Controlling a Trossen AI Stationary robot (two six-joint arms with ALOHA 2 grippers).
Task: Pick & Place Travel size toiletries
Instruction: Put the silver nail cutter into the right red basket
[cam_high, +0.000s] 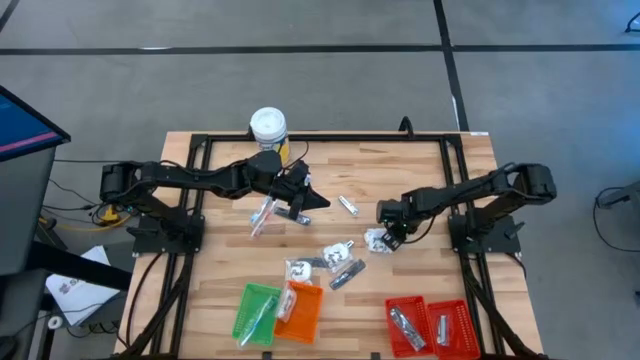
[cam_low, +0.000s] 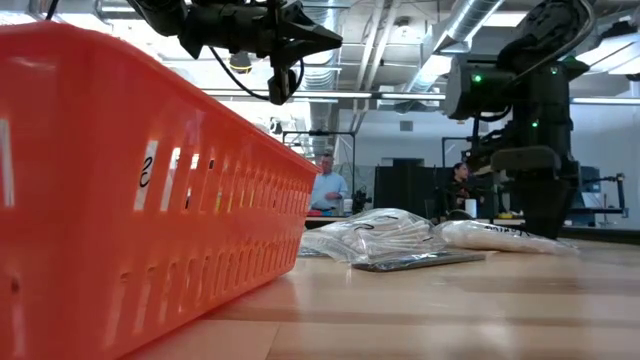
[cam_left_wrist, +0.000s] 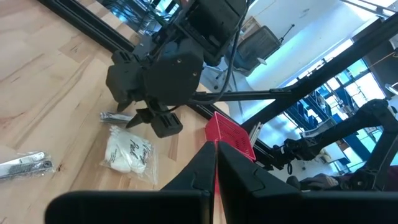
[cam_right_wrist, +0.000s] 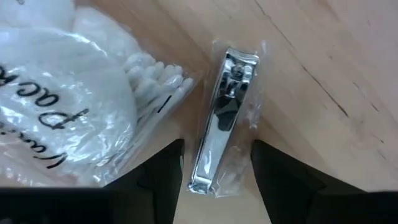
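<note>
Room: behind the wooden tabletop (cam_high: 420, 200) is a workshop hall with pipes under the ceiling; people stand far at the back.

Tabletop: pale wooden planks inside a black frame, with both arms mounted at its two sides.

Right hand (cam_right_wrist: 216, 177): it is low over the tabletop, and its two dark fingers stand apart on both sides of a silvery metal nail clipper in a clear wrapper (cam_right_wrist: 222, 121). The fingers do not touch it, so nothing is held yet. I judge the hand is placed so because closing across the narrow body gives a sure grip.

Neighbour packet: a white crinkly packet of cotton swabs with dark print (cam_right_wrist: 68, 118) lies just beside the clipper, touching its wrapper. It could be caught by one finger.

Left hand (cam_left_wrist: 215, 168): its fingers are pressed together and hold nothing visible; it hangs above the middle of the tabletop, probably waiting.

Other toiletries: a thin pink-tinted stick in clear wrap (cam_high: 263, 215) lies under the left arm; some small packets (cam_high: 335, 262) lie near the middle.

Trays: a red plastic tray (cam_high: 432, 325) already has silvery pieces inside; orange (cam_high: 302, 310) and green (cam_high: 255, 310) trays stand side by side.

Tub: a white-lidded tub (cam_high: 268, 125) stands at the far edge, apart from the work.
</note>
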